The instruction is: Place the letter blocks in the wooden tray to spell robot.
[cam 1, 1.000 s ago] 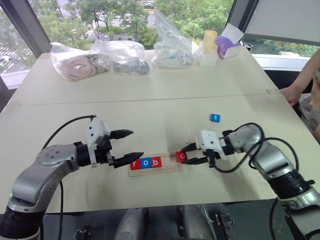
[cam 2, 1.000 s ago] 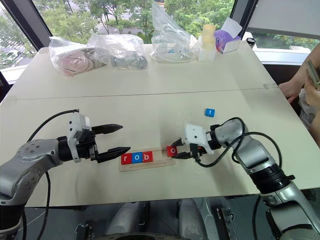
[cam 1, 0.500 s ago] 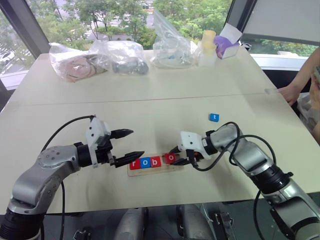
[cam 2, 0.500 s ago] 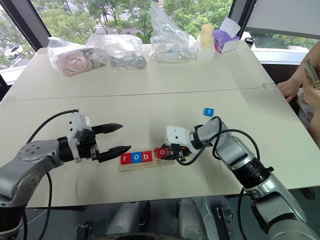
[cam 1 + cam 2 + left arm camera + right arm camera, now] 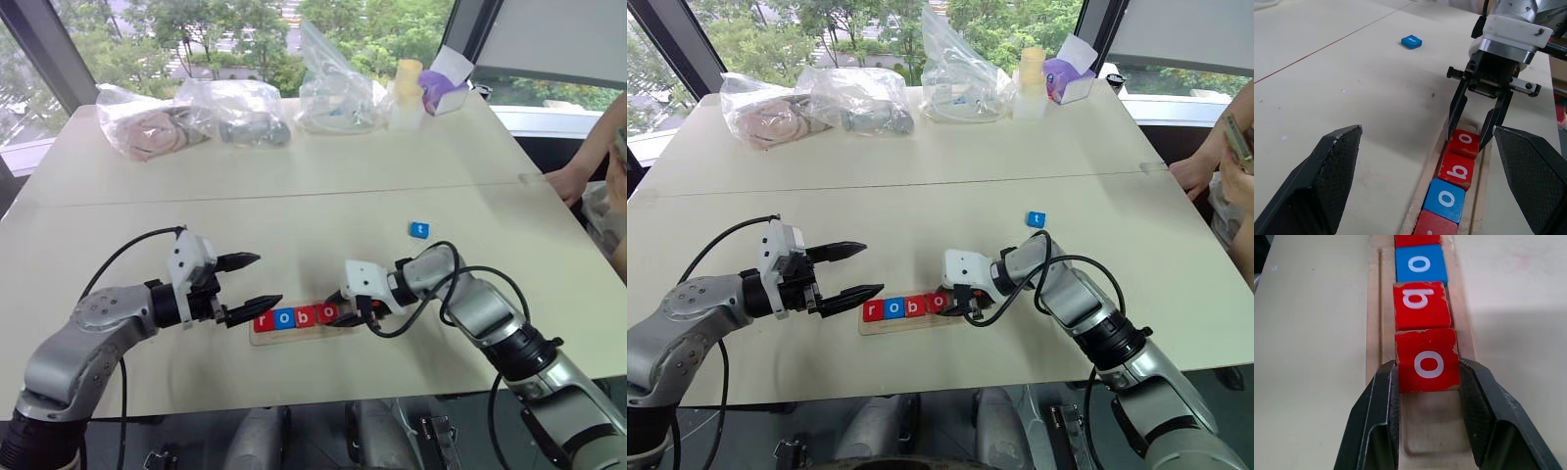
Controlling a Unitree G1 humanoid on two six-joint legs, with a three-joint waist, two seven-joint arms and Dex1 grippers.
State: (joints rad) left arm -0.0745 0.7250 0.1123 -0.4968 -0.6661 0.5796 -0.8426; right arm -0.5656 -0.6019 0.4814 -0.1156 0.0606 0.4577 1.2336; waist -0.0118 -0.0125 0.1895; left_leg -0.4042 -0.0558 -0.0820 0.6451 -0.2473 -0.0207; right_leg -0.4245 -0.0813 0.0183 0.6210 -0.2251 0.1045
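Observation:
The wooden tray [image 5: 295,336] lies near the table's front edge. In its slot sit a red r [image 5: 263,320], a blue o [image 5: 1420,263] and a red b [image 5: 1421,305] in a row. Right after the b sits a second, red o block [image 5: 1427,360], down in the slot, with my right gripper [image 5: 1427,364] shut on its two sides. A blue t block [image 5: 419,230] lies alone on the table, farther back and to the right. My left gripper [image 5: 251,283] hangs open at the tray's left end with nothing between its fingers.
Several clear plastic bags [image 5: 196,116], a pale bottle [image 5: 409,93] and a purple-and-white box [image 5: 446,83] line the table's far side. A person's hand [image 5: 568,184] rests at the right edge. A seam [image 5: 294,196] crosses the tabletop.
My right gripper has carried the red o block leftward from the tray's right end to right beside the b. The left arm has stayed still.

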